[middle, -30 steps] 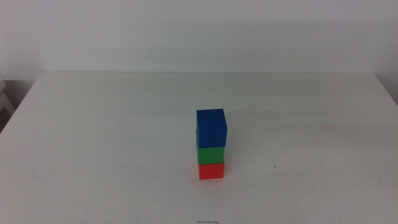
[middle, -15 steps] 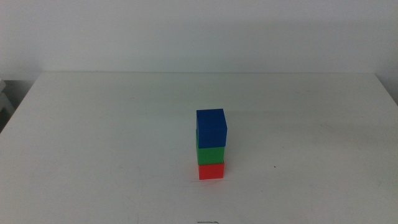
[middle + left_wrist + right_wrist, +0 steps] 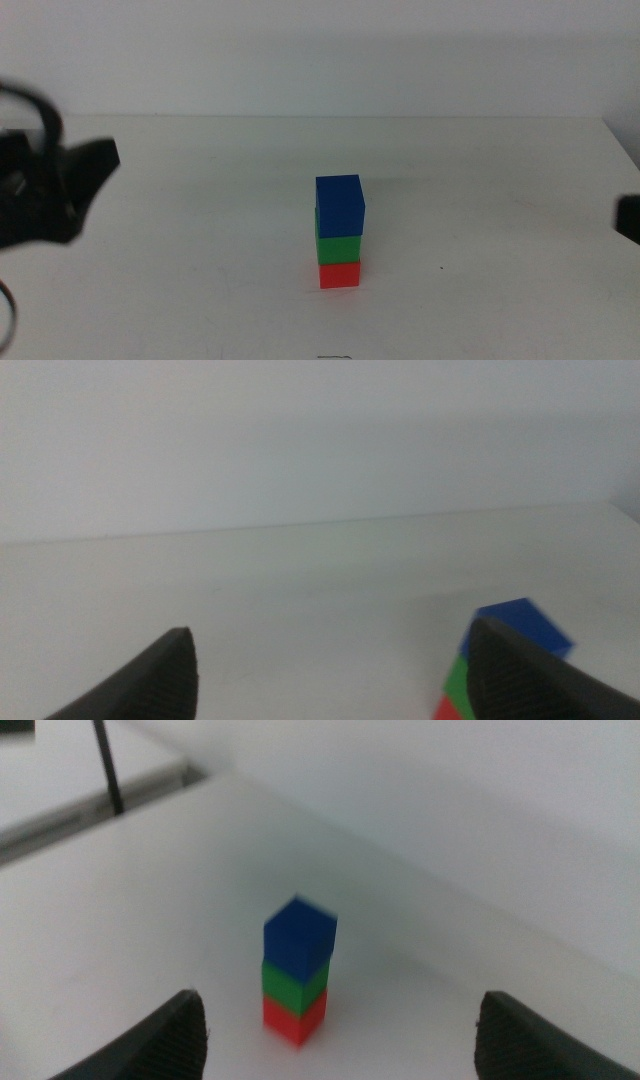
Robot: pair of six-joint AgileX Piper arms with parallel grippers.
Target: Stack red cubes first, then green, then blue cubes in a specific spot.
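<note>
On my far left the left gripper [image 3: 330,660] comes in as a dark, blurred shape, its blunt matte fingers [image 3: 160,675] spread wide with nothing between them, and the stack stands well apart beyond its right finger. Ahead of both pairs of fingers, on the plain matte white table [image 3: 200,220], I see the red cube [image 3: 340,274] at the bottom, the green cube [image 3: 339,248] on it and the dark-blue cube [image 3: 340,205] on top, all small, square-edged and matte, faces touching. On my far right the right gripper [image 3: 340,1030] holds its dark fingers [image 3: 170,1035] equally spread and empty, with the stack framed between them, well apart.
</note>
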